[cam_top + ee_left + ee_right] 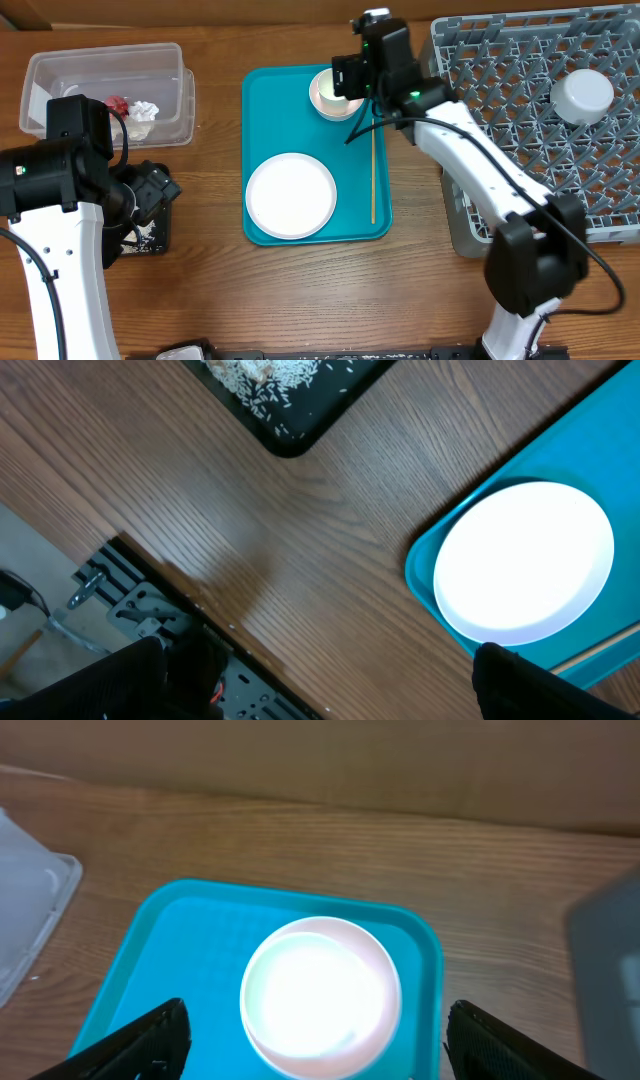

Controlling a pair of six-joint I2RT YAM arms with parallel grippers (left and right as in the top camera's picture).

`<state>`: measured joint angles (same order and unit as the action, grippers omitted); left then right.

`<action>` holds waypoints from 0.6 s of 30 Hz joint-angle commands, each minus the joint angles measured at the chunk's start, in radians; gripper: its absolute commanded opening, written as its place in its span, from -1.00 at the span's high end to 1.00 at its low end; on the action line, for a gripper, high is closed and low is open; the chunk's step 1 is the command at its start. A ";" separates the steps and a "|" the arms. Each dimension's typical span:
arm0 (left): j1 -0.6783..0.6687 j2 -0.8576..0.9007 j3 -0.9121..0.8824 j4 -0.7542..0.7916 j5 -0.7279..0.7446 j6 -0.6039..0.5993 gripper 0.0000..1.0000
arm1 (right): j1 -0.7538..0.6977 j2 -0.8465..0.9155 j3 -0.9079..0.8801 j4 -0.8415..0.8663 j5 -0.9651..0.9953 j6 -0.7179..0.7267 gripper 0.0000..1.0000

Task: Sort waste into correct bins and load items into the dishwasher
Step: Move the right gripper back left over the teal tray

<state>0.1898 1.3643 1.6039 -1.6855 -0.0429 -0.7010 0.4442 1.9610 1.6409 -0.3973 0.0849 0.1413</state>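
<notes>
Pink bowl (320,995), probably light, rigid and slick, sits at the far end of the teal tray (150,940). Over it hangs the right gripper (318,1045), fingers spread wide. I'd pinch one rim wall. Over the bench (250,540), the left gripper (320,685) gapes empty.

The left arm (55,180) hides most of the black tray (152,240); the right gripper (348,85) covers the far-right rim of the pink bowl (325,100). The dish rack (500,110) runs off the overhead view's right edge.
</notes>
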 commanded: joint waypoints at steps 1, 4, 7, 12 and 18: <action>0.000 0.005 -0.002 -0.001 -0.016 -0.006 -1.00 | 0.021 0.066 0.008 0.051 -0.001 -0.042 -0.68; 0.000 0.005 -0.002 -0.001 -0.016 -0.006 -0.99 | 0.034 0.123 0.008 0.099 0.000 -0.042 -0.68; 0.000 0.005 -0.002 -0.001 -0.016 -0.006 -1.00 | 0.051 0.154 0.008 0.113 0.003 -0.050 -0.68; 0.000 0.005 -0.002 -0.001 -0.016 -0.006 -0.99 | 0.079 0.158 0.008 0.141 0.033 -0.098 -0.68; 0.000 0.005 -0.002 -0.001 -0.016 -0.006 -1.00 | 0.107 0.159 0.008 0.124 0.066 -0.146 -0.68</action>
<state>0.1898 1.3643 1.6039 -1.6859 -0.0425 -0.7010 0.5392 2.1300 1.6405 -0.2764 0.1207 0.0387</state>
